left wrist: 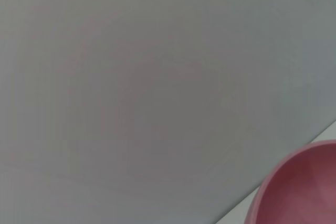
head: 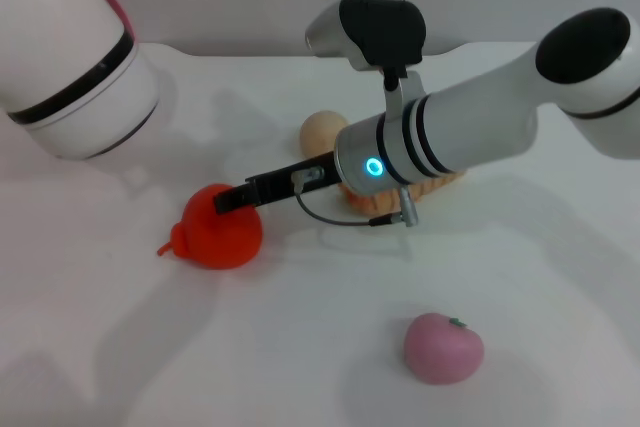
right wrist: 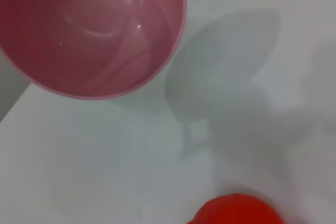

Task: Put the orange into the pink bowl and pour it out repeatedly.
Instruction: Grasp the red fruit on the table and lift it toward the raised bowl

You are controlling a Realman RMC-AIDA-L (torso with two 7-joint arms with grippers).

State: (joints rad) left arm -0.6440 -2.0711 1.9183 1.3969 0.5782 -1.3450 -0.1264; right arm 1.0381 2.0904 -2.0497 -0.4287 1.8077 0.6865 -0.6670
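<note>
Right gripper [head: 228, 197] reaches across to the orange [head: 222, 227], dark fingertips on its top; can't tell whether they're spread or pinching. Left gripper holds the pink bowl [right wrist: 89, 30] raised and empty, up and away from the orange; its fingers aren't visible. Orange sits on the table [head: 300, 347], stem pointing away from the arm. Risk: glossy round fruit, a shallow top-side pinch could squirt it out or roll it. Pink toy [head: 443, 347] lies well clear.

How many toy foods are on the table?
4: the orange by the right hand, a pink apple-like toy nearest the robot, a beige round one and a bread loaf behind the right arm, partly hidden.
</note>
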